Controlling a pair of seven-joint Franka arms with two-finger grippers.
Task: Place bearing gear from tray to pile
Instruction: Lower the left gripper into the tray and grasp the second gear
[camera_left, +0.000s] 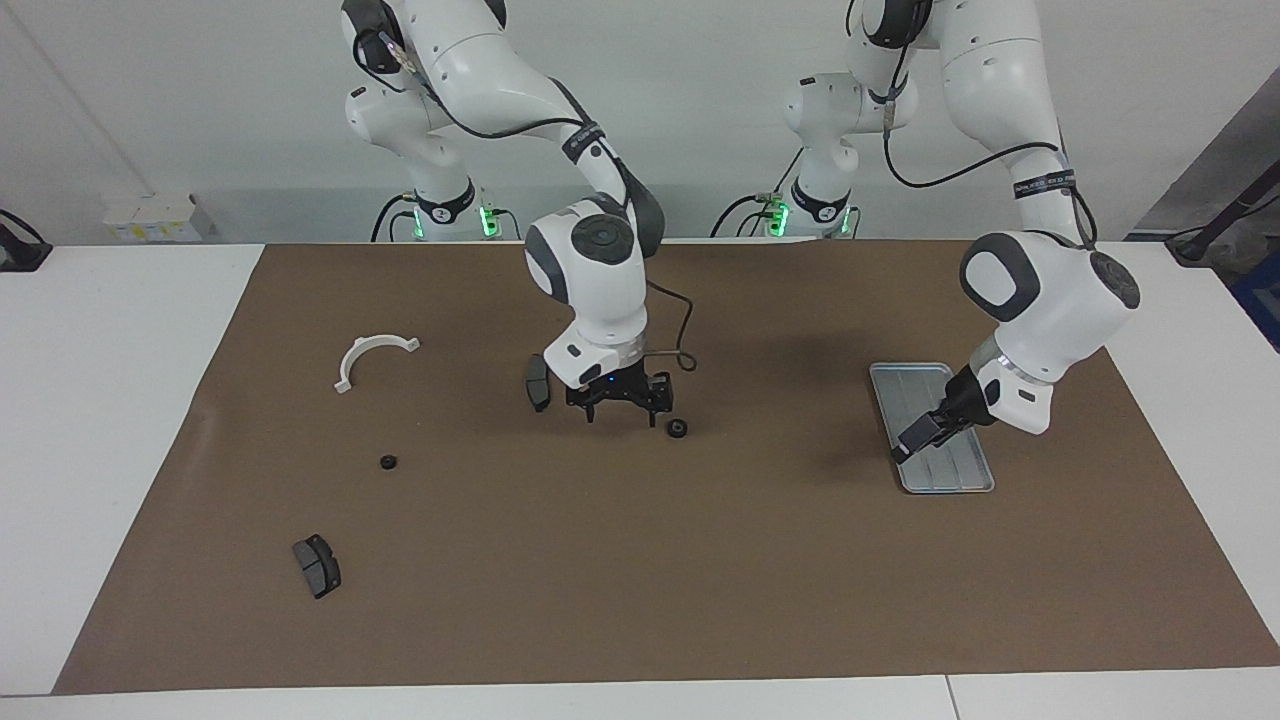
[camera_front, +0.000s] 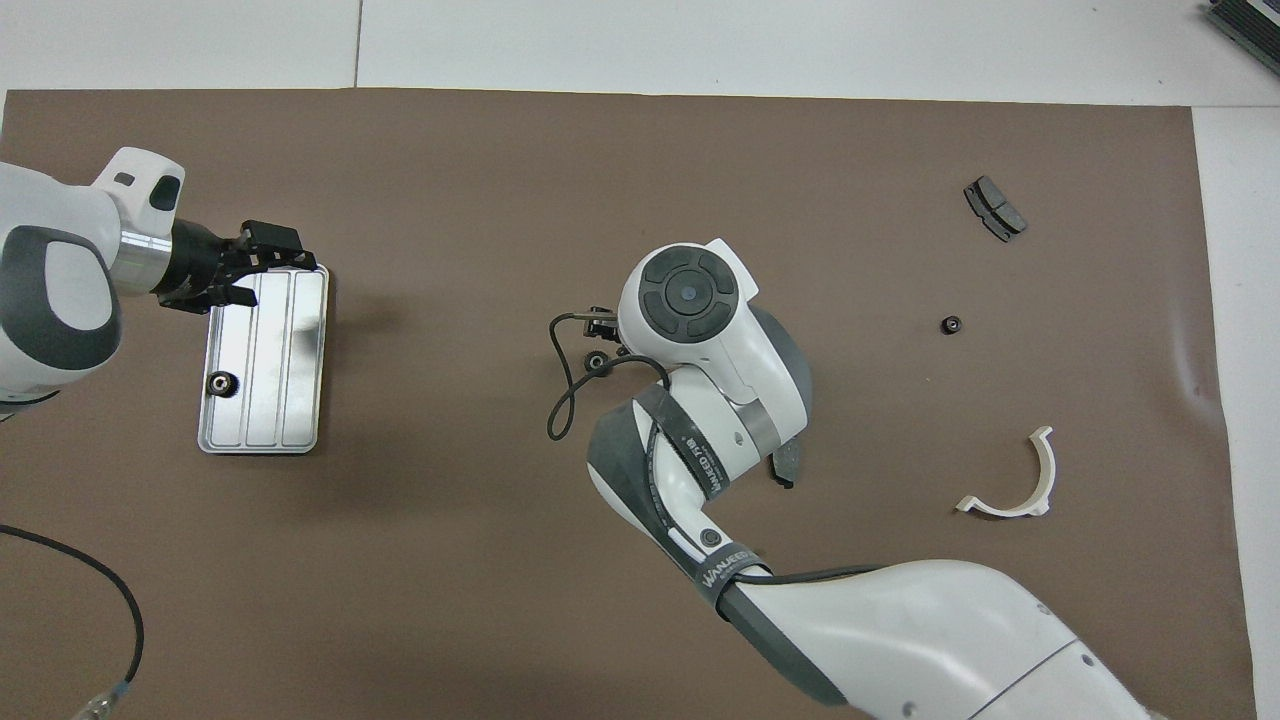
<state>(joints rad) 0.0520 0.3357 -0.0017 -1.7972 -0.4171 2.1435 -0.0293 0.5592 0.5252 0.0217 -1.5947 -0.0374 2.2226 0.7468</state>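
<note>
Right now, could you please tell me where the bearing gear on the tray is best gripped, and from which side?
Probably across its outer edge, from straight above: the bearing gear lies flat on the tray, close to the raised rim, which blocks a sideways approach. The left end effector hangs over the tray's farther end; the right end effector is moving mid-table.

The tray (camera_front: 262, 400) sits toward the left arm's end of the tabletop (camera_left: 700, 560) with one gear (camera_front: 220, 382) in it. Another gear (camera_left: 677, 429) lies mid-tabletop, just beside the right pincer (camera_left: 620, 402). A bracket (camera_left: 370, 358), third gear (camera_left: 388, 462) and brake pad (camera_left: 317, 565) are spread toward the right arm's end.
</note>
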